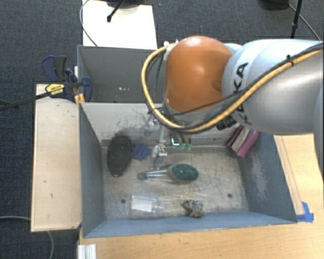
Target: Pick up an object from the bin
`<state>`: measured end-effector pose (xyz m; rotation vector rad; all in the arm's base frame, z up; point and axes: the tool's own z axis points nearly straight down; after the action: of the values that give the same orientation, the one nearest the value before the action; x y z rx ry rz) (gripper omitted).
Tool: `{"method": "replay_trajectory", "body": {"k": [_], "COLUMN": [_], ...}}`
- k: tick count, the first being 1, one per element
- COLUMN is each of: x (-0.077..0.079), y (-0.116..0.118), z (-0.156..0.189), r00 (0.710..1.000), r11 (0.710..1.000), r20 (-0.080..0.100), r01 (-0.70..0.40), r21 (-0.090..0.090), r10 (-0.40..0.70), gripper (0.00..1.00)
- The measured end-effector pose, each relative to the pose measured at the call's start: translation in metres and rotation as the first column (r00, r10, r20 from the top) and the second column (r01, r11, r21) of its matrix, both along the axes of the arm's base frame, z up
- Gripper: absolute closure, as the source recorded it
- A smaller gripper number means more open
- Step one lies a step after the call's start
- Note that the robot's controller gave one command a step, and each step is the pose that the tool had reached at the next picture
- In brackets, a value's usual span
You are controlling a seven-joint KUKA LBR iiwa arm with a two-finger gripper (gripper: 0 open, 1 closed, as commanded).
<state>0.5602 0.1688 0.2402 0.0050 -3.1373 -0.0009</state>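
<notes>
Grey bin (93, 167), mid-floor. Your claw (160, 158) hung just beside the handle end of a green oval (183, 173); the oval's long axis lay across the view. Claw apart or together: you couldn't tell.

I see dark grey carpet (20, 45) covering the floor around my work area. Thin cables (15, 104) trail across it at the left, and black stand legs (276, 3) cross the top edge.
</notes>
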Motion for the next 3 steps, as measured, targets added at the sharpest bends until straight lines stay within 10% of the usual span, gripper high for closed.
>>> {"method": "replay_trajectory", "body": {"k": [2, 3], "x": [-0.009, -0.007], "y": [-0.076, -0.075], "z": [-0.167, -0.163], "r00": [0.995, 0.995], "r11": [0.995, 0.995], "r20": [0.007, 0.012], "r01": [-0.101, -0.096], "r21": [0.0, 0.001], "r10": [0.101, 0.096], "gripper": [0.0, 1.0]}}
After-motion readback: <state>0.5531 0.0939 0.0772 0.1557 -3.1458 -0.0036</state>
